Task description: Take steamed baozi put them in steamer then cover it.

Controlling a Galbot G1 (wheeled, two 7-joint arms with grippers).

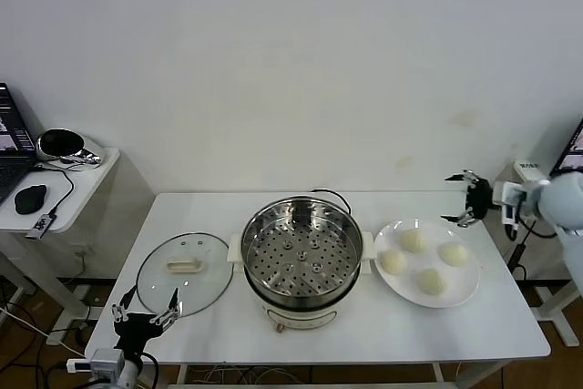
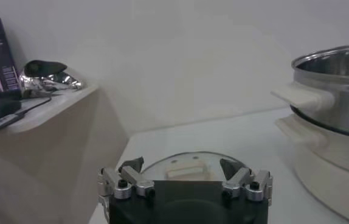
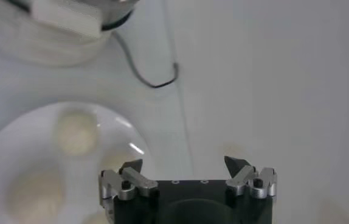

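a white table [image 1: 474, 330] carries everything. the steamer [image 1: 301, 261] stands at its middle, uncovered, its perforated tray bare, with a black cord [image 1: 330, 196] running off behind it. to its right, just beside the steamer's handle, sits a white plate [image 1: 460, 293] with four baozi [image 1: 413, 240] on it, set apart from each other in a loose ring. to the steamer's left the cover [image 1: 182, 272] lies flat on the table, handle up, its rim close to the steamer's left handle.

the left gripper [image 1: 144, 316] hangs at the near left edge of the table, just in front of the cover, fingers spread apart and holding nothing; in the left wrist view [image 2: 183, 176] the cover shows between its tips with nothing between them. the right gripper [image 1: 466, 199] hovers above the far right part of the table, just beyond the plate's far rim, fingers likewise spread and empty; its wrist view [image 3: 185, 171] looks down on the plate's edge and bare tabletop.

off to the left, well apart, a side desk [image 1: 91, 179] holds a laptop [image 1: 9, 148], a mouse [image 1: 30, 198] and a shiny object [image 1: 64, 145]. cables hang below it.
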